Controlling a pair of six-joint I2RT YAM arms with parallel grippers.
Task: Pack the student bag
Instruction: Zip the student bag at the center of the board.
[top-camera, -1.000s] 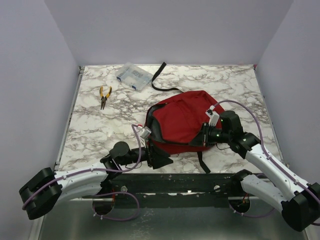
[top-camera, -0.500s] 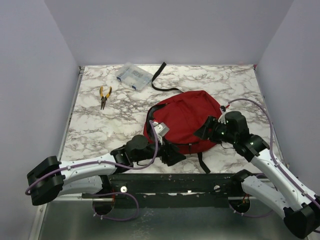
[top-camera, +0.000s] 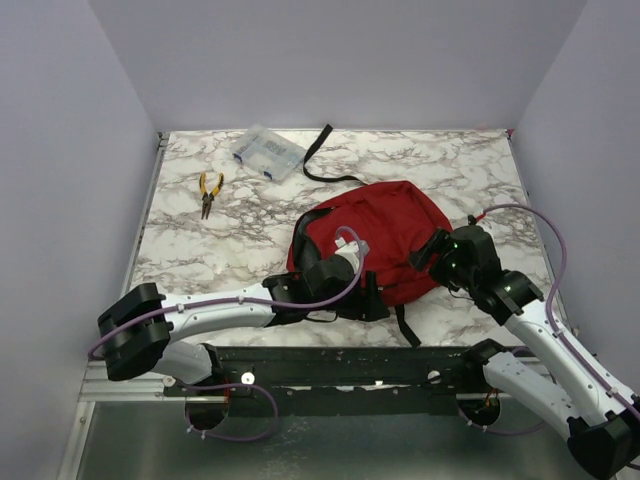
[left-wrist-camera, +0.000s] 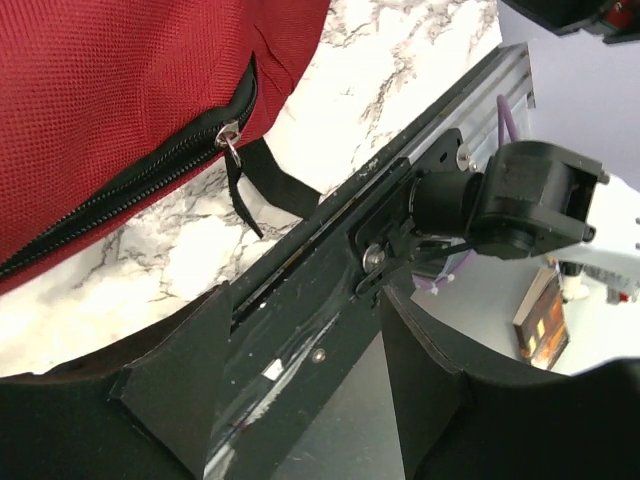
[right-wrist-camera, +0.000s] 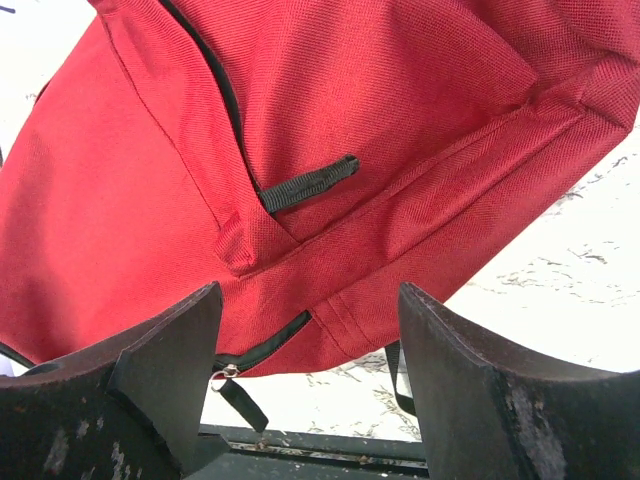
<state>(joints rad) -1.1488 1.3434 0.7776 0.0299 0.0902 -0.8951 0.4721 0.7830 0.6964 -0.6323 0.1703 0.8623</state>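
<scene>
Student bag (top-camera: 385, 235): dark red, lying flat on the marble table (top-camera: 200, 255), right of centre and closer to the near edge than the far one.

Hidden or unclear:
- From above, the bag's near-left part is covered by the left arm's wrist and cable.
- Nothing of the bag's inside shows. The stretch of zip (left-wrist-camera: 130, 185) in the left wrist view is closed, with its metal pull (left-wrist-camera: 231, 140) hanging over the marble.
- A black strap (top-camera: 318, 150) runs from the far edge toward the bag. I cannot tell whether it is attached.
- The clear plastic box (top-camera: 266, 153) holds small items with blue parts, too small to identify.

Grippers:
- Left gripper (top-camera: 372, 298) is at the bag's near edge. Its fingers are spread with nothing between them. Past them its camera sees the black frame rail (left-wrist-camera: 330, 270) and the bag (left-wrist-camera: 120, 90) at upper left.
- Right gripper (top-camera: 432, 250) is over the bag's right side. Its fingers are spread wide and grip nothing. Its camera shows red fabric (right-wrist-camera: 380, 130) and a short black pull tab (right-wrist-camera: 310, 184). Contact with the fabric cannot be judged.

Surroundings: yellow-handled pliers (top-camera: 208, 190) lie toward the far-left corner, well apart from the bag. The box sits near the far edge, left of centre.
</scene>
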